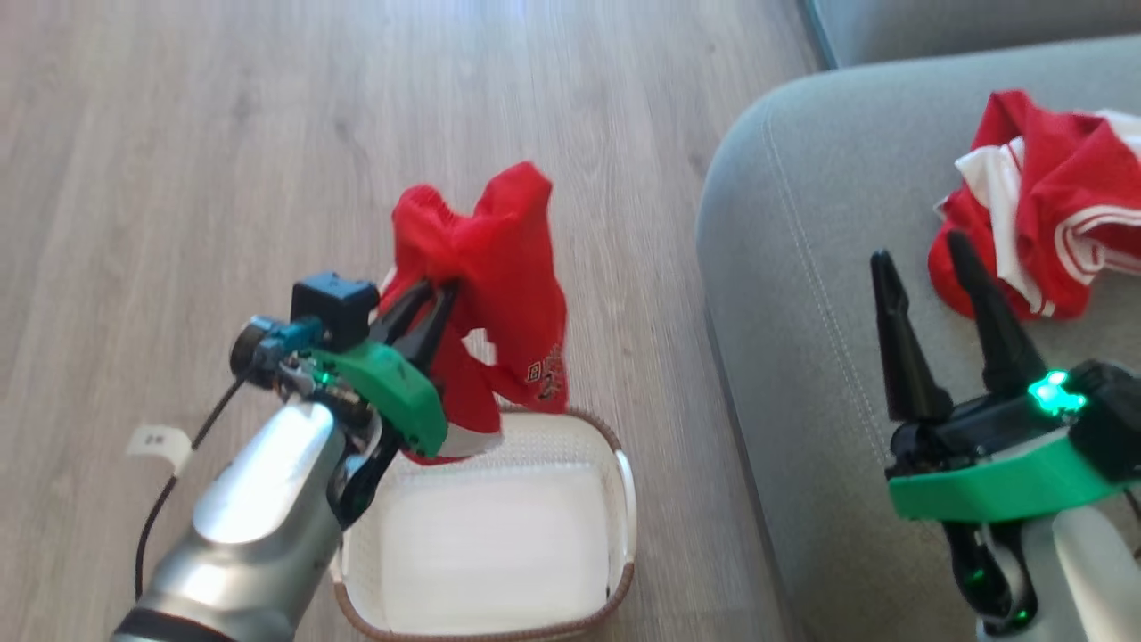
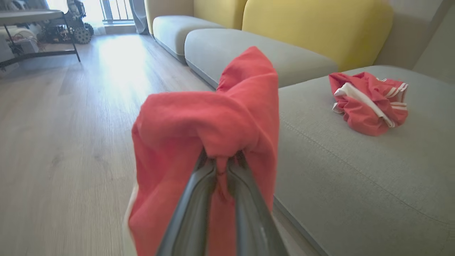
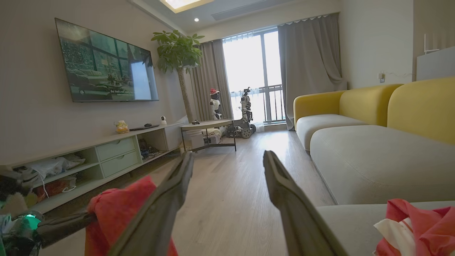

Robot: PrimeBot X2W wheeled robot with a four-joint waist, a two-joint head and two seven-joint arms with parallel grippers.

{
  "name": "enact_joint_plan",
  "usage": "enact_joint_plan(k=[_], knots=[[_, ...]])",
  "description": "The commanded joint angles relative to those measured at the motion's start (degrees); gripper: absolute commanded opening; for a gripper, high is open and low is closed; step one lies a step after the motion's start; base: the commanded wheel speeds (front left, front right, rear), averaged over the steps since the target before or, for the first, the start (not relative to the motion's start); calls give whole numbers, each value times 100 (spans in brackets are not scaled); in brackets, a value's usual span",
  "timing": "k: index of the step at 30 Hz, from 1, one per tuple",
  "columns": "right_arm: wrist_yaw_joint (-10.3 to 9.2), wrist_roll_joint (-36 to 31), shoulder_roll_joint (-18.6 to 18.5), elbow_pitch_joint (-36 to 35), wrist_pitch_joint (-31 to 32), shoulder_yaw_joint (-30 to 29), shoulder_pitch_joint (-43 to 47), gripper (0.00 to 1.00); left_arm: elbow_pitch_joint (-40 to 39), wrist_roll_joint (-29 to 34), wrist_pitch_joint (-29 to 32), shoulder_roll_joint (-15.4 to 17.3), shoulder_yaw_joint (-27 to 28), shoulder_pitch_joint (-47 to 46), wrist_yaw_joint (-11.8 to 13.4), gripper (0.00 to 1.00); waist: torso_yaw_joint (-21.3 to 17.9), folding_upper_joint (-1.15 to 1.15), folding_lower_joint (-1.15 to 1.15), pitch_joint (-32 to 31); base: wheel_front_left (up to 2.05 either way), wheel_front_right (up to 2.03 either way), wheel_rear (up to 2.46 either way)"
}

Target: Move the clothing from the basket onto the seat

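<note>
My left gripper (image 1: 441, 299) is shut on a red piece of clothing (image 1: 499, 267), which hangs lifted above the white basket (image 1: 615, 499) on the floor. In the left wrist view the gripper (image 2: 222, 158) pinches a bunch of the red fabric (image 2: 213, 117) that drapes over both fingers. A second red and white garment (image 1: 1043, 205) lies crumpled on the grey-green seat (image 1: 802, 232), also seen in the left wrist view (image 2: 369, 101). My right gripper (image 1: 923, 245) hovers open over the seat, close to that garment, fingers (image 3: 284, 188) spread with nothing between them.
The basket's inside looks bare white. Wooden floor (image 1: 223, 134) stretches left and ahead. The sofa has yellow backrests (image 2: 312, 25) and more grey cushions (image 2: 249, 46). A TV cabinet (image 3: 117, 156), a small table (image 3: 208, 133) and another robot (image 3: 245, 113) stand far off.
</note>
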Motion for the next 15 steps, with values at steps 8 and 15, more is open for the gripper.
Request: enact_joint_plan(k=[8, 15], knots=[[-1, 132, -137, -48, -36, 373, 126, 100, -1647, -141, 565, 388, 353, -285, 289, 0, 75, 0, 1, -289, 0, 0, 0], [-1, 184, -96, 41, -36, 603, 184, 100, -2566, -187, 996, 514, 389, -408, 458, 0, 72, 0, 1, -273, 0, 0, 0]])
